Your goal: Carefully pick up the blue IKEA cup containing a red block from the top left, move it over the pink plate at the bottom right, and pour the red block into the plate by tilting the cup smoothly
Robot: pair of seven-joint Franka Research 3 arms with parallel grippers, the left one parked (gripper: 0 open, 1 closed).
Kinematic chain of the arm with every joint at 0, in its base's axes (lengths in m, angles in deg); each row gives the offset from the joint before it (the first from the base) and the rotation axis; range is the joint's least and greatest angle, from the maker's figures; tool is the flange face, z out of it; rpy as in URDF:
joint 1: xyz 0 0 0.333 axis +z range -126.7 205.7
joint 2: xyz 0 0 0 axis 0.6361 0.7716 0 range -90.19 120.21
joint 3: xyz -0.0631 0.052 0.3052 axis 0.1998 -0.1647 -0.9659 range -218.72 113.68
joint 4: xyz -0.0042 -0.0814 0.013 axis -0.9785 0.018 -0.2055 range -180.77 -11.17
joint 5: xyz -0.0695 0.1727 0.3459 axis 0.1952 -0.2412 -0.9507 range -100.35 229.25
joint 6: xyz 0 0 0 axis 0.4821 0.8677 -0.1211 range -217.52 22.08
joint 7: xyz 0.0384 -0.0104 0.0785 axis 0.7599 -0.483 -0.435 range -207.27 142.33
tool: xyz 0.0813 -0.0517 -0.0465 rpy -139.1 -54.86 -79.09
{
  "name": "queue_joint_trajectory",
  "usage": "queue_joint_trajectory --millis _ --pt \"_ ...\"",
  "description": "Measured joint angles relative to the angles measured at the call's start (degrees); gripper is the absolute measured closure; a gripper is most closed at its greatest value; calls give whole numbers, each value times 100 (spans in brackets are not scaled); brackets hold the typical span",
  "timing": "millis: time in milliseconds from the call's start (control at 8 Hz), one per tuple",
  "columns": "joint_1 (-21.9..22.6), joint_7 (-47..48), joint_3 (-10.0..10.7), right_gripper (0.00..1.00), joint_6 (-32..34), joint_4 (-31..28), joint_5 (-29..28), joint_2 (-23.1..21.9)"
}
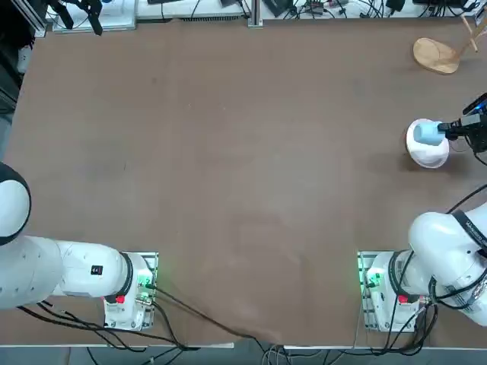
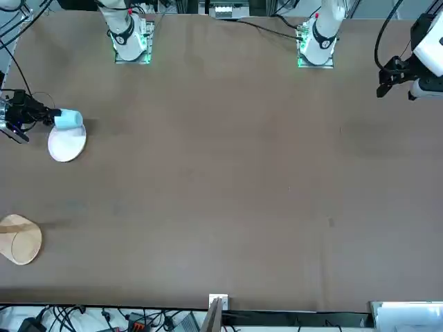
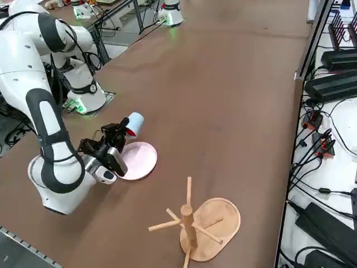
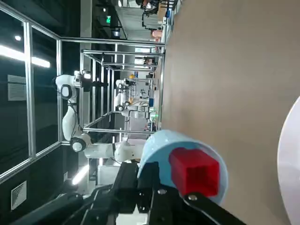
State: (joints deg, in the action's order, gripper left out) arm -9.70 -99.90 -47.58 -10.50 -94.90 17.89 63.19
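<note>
My right gripper (image 1: 450,131) is shut on the rim of the blue IKEA cup (image 1: 428,134), at the table's right side. It holds the cup tipped onto its side above the pink plate (image 1: 431,157). In the wrist view the red block (image 4: 194,171) sits at the mouth of the cup (image 4: 161,143), still inside it, and the plate's edge (image 4: 291,159) shows beside it. From the right side the cup (image 3: 134,122) hangs over the far rim of the plate (image 3: 140,161), with the gripper (image 3: 121,132) to the left of it. The front view shows the cup (image 2: 68,120) just above the plate (image 2: 67,144).
A tan wooden peg stand on an oval base (image 1: 436,55) stands beyond the plate, near the table's far right corner (image 3: 205,221). Cables and power strips (image 3: 329,84) lie off the table's far edge. Bare brown tabletop (image 1: 228,152) stretches to the left.
</note>
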Motion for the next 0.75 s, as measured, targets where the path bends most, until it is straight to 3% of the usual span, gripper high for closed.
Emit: queue_joint_trajectory --millis 750 --pt "-105 -100 0 97 189 128 -158 241"
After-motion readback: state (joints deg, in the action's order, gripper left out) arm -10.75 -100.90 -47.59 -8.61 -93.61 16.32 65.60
